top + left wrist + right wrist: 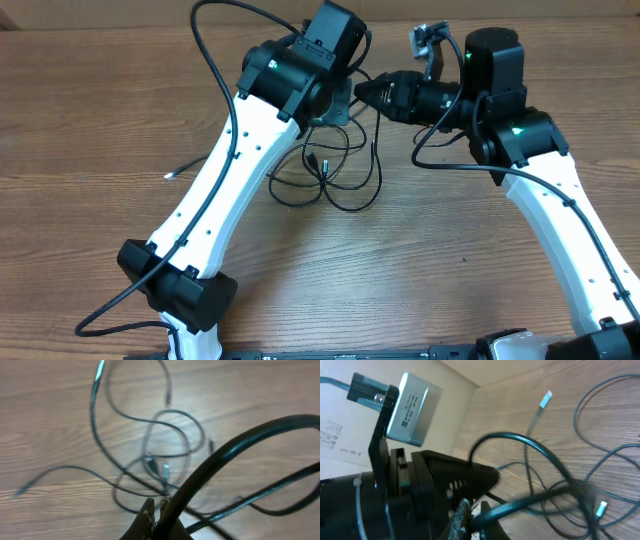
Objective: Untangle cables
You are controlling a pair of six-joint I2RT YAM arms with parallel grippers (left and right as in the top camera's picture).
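On the wood table [100, 110], the cables [330, 185] loop at six o'clock from the left gripper [155, 509] and right gripper [471, 509] (both squeezed together).

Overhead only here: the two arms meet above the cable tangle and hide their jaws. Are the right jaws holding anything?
Observer: In the right wrist view the right jaws are shut, and a cable runs out from between them, apparently pinched.
Operator: And the left?
Observer: The left wrist view shows the left jaws shut; a blurred dark strand rises right beside them, but whether it is pinched is unclear.
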